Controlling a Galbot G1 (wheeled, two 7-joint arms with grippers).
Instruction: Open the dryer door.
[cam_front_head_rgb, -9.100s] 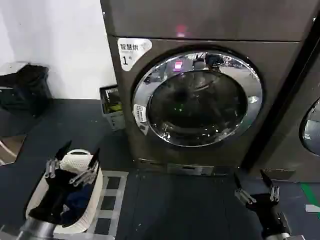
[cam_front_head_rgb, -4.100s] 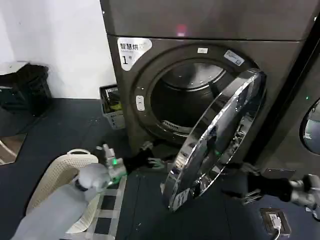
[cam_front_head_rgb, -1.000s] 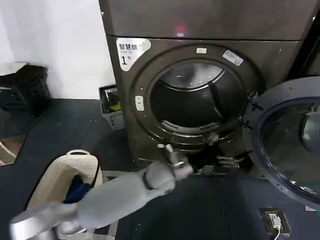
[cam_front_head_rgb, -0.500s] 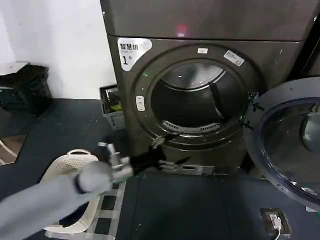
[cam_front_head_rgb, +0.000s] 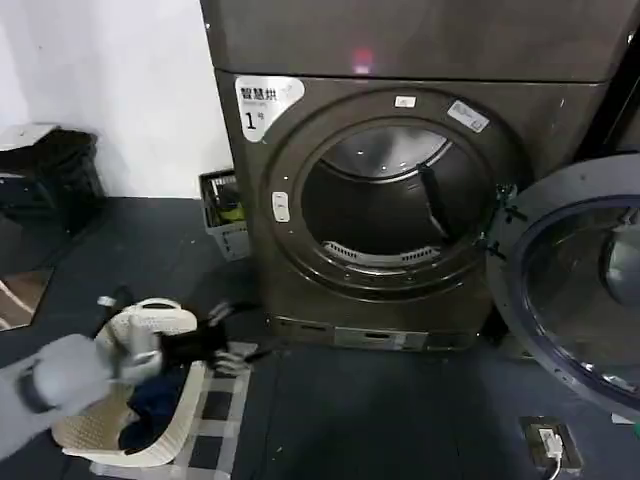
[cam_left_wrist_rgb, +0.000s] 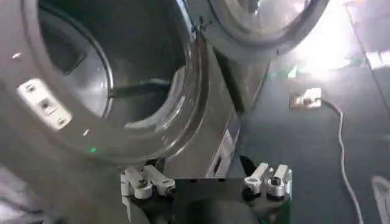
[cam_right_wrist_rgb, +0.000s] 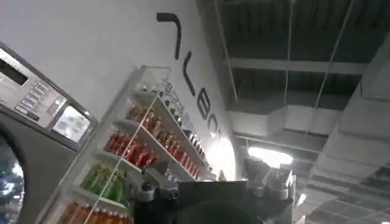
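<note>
Head view: dryer door (cam_front_head_rgb: 575, 290) swung wide, right edge cropped.

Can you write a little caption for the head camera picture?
Dryer door swung open, drum of the dryer showing, left gripper low by a basket.

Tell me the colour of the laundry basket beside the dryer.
Cream-white basket, with dark clothes inside; the head view shows it best.

dryer door (cam_front_head_rgb: 575, 290) cut off (right edge)
</note>
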